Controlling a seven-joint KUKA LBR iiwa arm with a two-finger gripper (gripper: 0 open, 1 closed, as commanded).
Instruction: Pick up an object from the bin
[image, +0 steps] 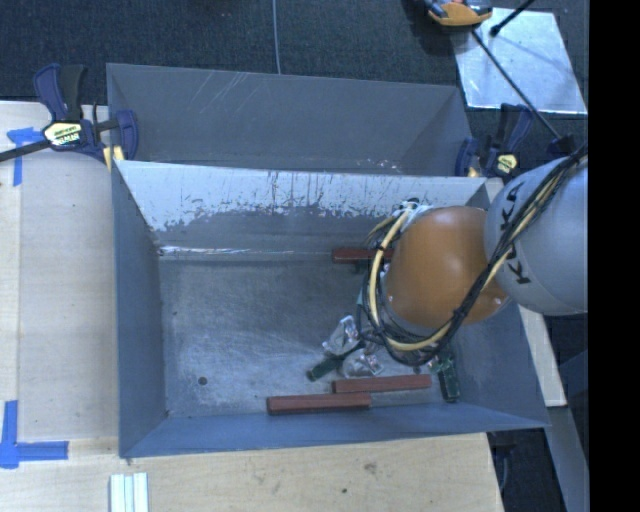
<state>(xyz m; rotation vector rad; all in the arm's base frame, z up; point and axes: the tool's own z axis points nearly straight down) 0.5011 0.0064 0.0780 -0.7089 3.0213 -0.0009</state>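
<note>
Grey bin, hand near its floor, grip not discernible, brown bar just beside.

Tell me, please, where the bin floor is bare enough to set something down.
The floor is bare across its left half, bordered by the left wall, the back wall and the front bar. The front right is crowded: round the gripper lie the front bar, a shorter bar and green bits. A back bar lies at the back wall's foot.
</note>
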